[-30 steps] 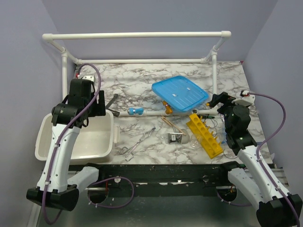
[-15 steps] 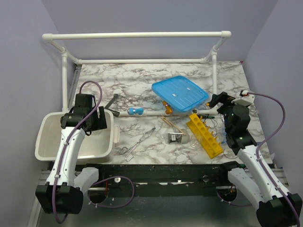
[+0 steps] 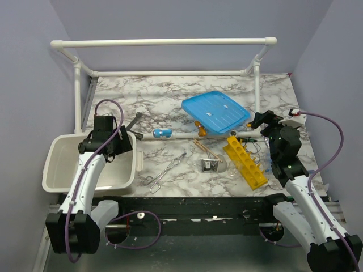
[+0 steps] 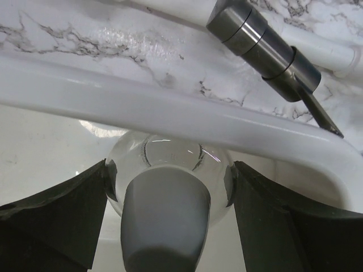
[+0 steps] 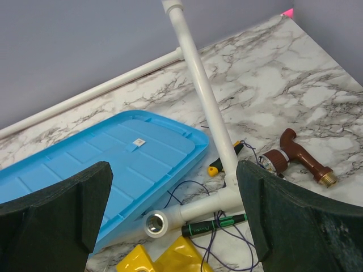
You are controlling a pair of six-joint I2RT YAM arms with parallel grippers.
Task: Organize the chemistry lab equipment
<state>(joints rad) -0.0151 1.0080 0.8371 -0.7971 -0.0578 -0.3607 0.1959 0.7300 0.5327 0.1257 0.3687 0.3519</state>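
Left pincer (image 4: 169, 173) around flask (image 4: 173, 152) (round glass)

Top cam sits high behind the arms, looking down on the whole table (image 3: 159, 96). Left wrist is tight on flask (image 4: 170, 156) and tub rim (image 4: 170, 110). Right wrist is farther back and shares blue lid (image 5: 113, 153) with top.

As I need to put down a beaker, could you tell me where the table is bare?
The marble table is bare between the far pipe and the blue lid, and left of that lid; it is crowded around the yellow test-tube rack.
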